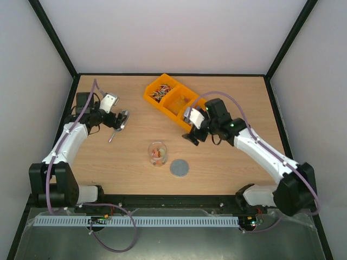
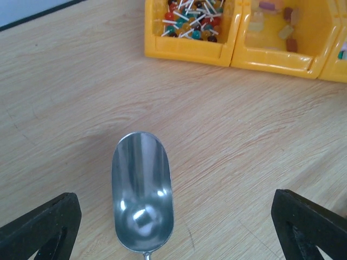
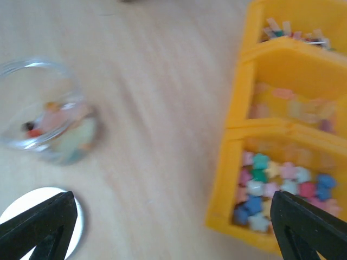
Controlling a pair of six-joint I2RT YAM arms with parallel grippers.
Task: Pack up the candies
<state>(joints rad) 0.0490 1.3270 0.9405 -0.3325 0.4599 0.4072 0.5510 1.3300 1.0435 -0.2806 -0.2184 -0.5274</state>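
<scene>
**Both jaws apart; candies in the tray and in the jar**

On the left, the left jaws stand wide apart, low over the surface (image 1: 130,157). The scoop (image 2: 142,195) lies flat between them and touches neither finger. Its handle is cut off at the lower edge of the left wrist view. The candies (image 2: 192,19) lie well ahead of these jaws, in the tray (image 2: 184,50). The mixed pieces there are red, dark and orange with thin white sticks, and they fill the first compartment. A few amber pieces (image 2: 282,27) lie in the second one. The far part of both compartments is cut off by the upper edge.

In the middle, the jar (image 3: 38,64) stands upright on the surface between the two arms, with a small heap of candies at its bottom. The disc (image 1: 179,168) lies just beside it, to the right and nearer to the bases. The right wrist view is blurred, so I cannot tell the kinds in the jar, only orange, red and pale colours.

On the right, the right jaws are also wide apart and grip nothing. In the top view this arm hides the third compartment. In the right wrist view the pastel pieces (image 3: 276,189), pink, blue, green and white, lie there, between the jaws and closer to the right finger. The left finger covers part of the disc.
</scene>
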